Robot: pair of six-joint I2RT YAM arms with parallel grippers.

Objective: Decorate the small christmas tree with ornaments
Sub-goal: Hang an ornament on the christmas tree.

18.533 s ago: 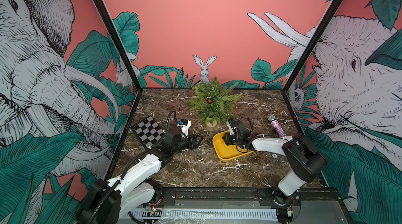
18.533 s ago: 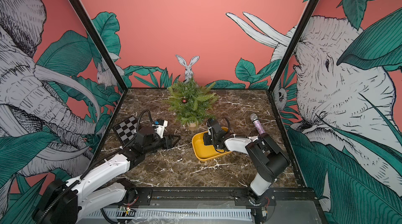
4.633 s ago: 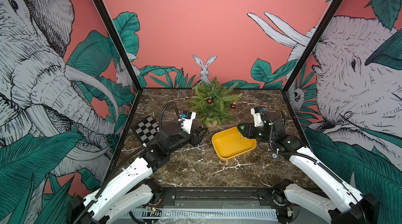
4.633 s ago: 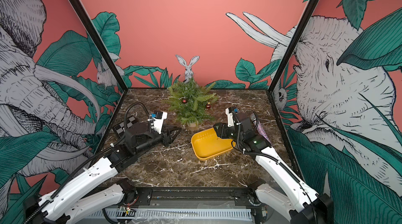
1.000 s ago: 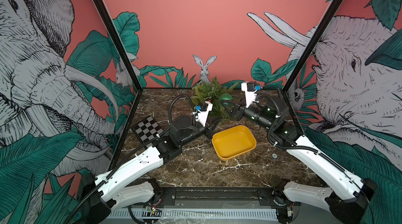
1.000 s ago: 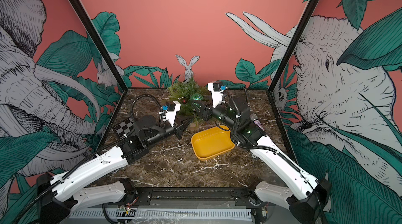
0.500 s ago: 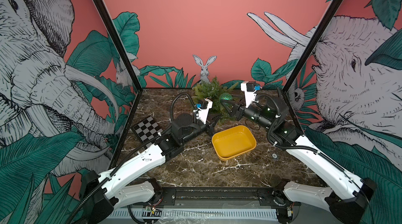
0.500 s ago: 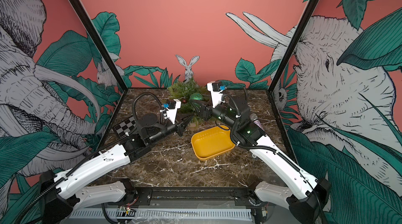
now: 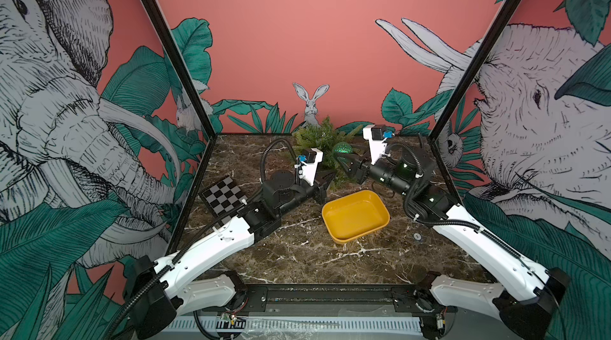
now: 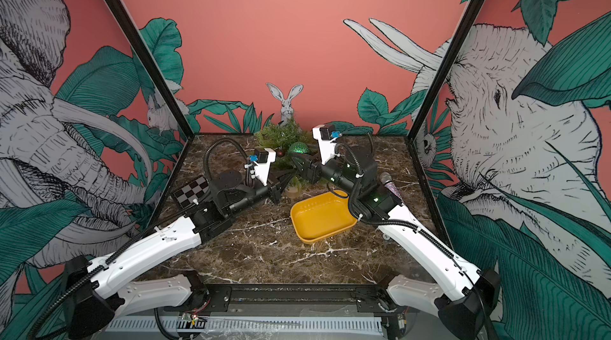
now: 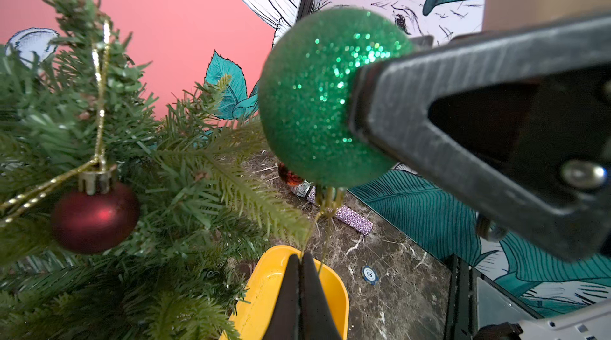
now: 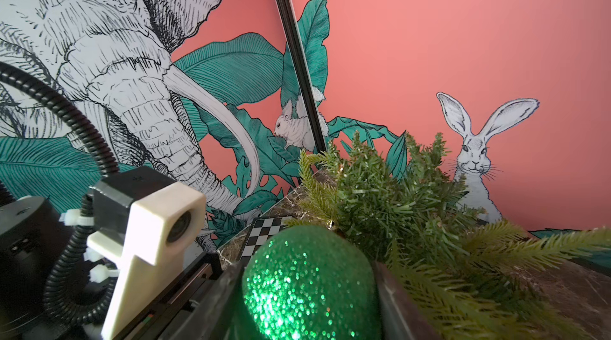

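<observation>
The green ball (image 9: 342,149) is clamped between the part-open jaws of the right tool (image 9: 345,160) and held off the desk (image 9: 297,255), against the right side of the tree (image 9: 315,139) at the far middle. The left tool (image 11: 299,264) is fully closed, just near and left of the ball. The ball's gold loop (image 11: 327,203) is stretched from the cap towards those tips and seems pinched there, though this cannot be confirmed. A branch (image 11: 251,196) ends just left of the loop, so a leftward carry over that tip is called for. One red ball (image 11: 96,219) is already hung.
</observation>
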